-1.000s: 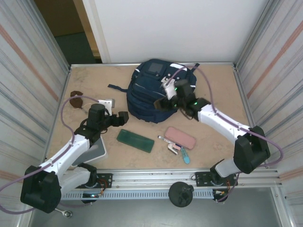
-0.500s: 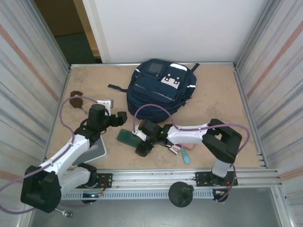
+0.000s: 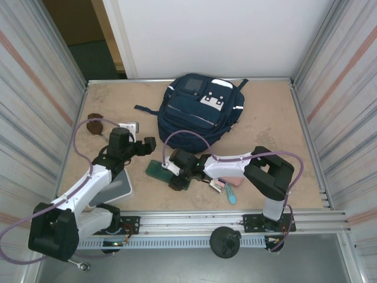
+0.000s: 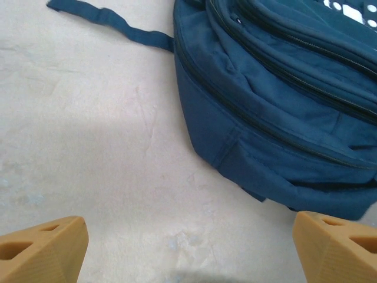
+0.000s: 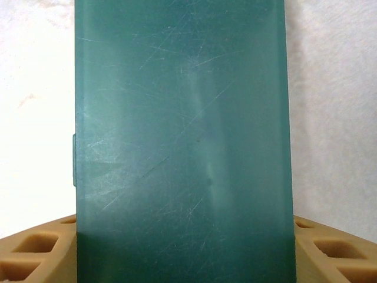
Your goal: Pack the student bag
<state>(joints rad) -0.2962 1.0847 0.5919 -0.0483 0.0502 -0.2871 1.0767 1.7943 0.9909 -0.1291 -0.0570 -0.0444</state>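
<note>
The student bag lies flat at the back-middle of the tabletop, front pocket up. It looks soft, floppy and bulky, so I'd take it by the strap or a firm seam. Whether it's unzipped is hard to tell. The left fingers hang spread wide and empty just before it. The right fingers straddle a green case; gripped or not, can't tell.

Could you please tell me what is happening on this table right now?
Two robot arms are packing a student bag, which lies at the back of the table. The right claw is down over a flat green case, fingers on either side; whether it grips yet is unclear. The left claw hovers open beside the bag's near edge.
</note>
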